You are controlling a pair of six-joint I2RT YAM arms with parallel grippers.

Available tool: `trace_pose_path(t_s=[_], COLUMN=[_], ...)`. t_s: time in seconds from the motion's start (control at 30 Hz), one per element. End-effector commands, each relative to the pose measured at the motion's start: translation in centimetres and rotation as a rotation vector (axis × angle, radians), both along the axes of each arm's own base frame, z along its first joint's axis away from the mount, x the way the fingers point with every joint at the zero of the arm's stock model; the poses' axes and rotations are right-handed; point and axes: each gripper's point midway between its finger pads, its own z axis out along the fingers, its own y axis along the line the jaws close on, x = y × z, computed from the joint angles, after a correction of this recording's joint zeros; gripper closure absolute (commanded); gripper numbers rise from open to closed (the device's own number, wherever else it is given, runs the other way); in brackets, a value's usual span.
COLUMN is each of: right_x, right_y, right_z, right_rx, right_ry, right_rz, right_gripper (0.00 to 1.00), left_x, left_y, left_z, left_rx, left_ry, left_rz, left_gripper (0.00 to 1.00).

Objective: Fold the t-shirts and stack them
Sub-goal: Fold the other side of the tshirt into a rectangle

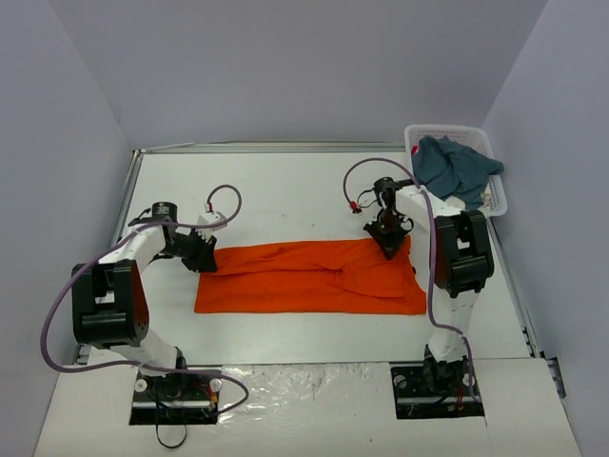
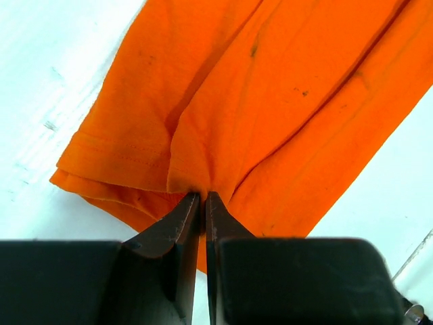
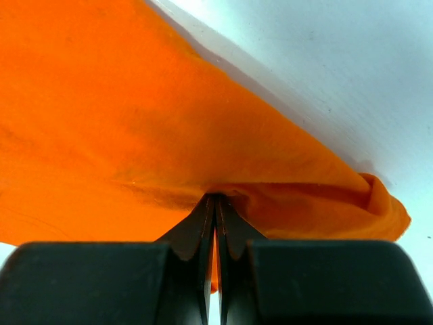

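At its far edge the orange t-shirt [image 1: 304, 281], thinly clamped by the left gripper [image 2: 203, 196] and right gripper [image 3: 215, 198], may be tugged loose by uneven lifting.

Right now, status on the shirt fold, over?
Left gripper shut on orange t-shirt, right gripper likewise. Teal t-shirt sits in basket. No obstruction seen.

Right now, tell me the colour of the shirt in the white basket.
Dusty teal-blue; the t-shirt shows best in the top external view.
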Motion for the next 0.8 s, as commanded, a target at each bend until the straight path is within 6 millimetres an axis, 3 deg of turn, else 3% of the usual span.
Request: trace_pose_path(t_s=[0.0, 0.4, 0.57, 0.77], right_x=[-1.1, -1.3, -1.3, -1.3], right_y=[-0.5, -0.8, -0.8, -0.8], right_z=[0.1, -0.8, -0.9, -0.9], right_rx=[-0.035, -0.057, -0.062, -0.058], right_ry=[0.048, 0.079, 0.086, 0.085], right_rz=[-0.008, -0.012, -0.012, -0.009], right_gripper=[1.0, 1.0, 1.0, 1.0], left_x=[0.3, 0.7, 0.2, -0.7], left_y=[0.0, 0.2, 0.0, 0.0], left_z=[1.3, 2.6, 3.5, 3.2], left_rx=[0.021, 0.037, 0.025, 0.027], left_ry=[-0.128, -0.182, -0.188, -0.166], left_rz=[-0.055, -0.048, -0.065, -0.091], left_gripper=[0.94, 0.84, 0.84, 0.9])
